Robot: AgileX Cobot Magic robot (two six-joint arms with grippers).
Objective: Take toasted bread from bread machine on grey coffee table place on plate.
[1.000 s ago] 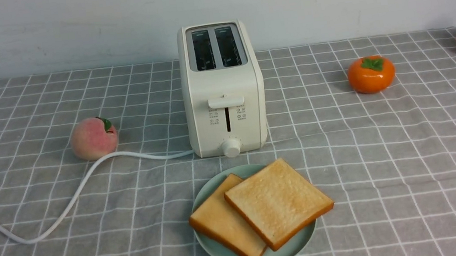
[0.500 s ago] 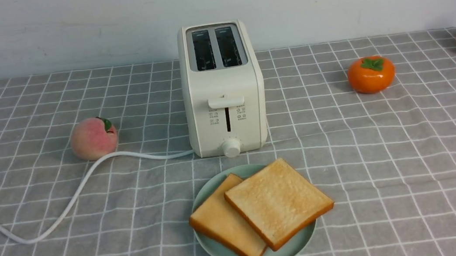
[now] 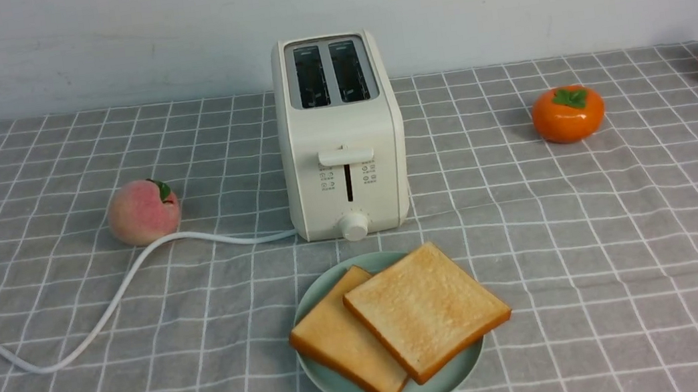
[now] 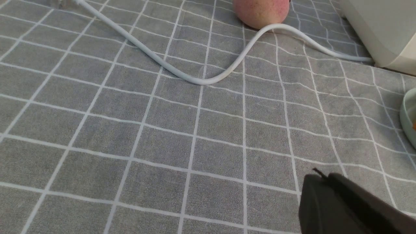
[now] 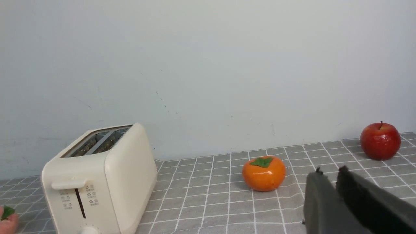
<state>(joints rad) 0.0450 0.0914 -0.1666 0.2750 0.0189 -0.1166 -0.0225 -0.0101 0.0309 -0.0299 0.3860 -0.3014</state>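
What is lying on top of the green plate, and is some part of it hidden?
Two slices of toasted bread lie on the plate. The right slice overlaps the left slice, hiding its right part. Most of the plate's surface is covered.

Grey coffee table [image 3: 598, 244] carries bread machine [image 3: 341, 136], plate [image 3: 334, 387], fruit [image 3: 143, 211].

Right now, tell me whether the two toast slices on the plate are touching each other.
Touching. The front view shows the right toast slice overlapping and resting on the left toast slice, both lying on the mint-green plate.
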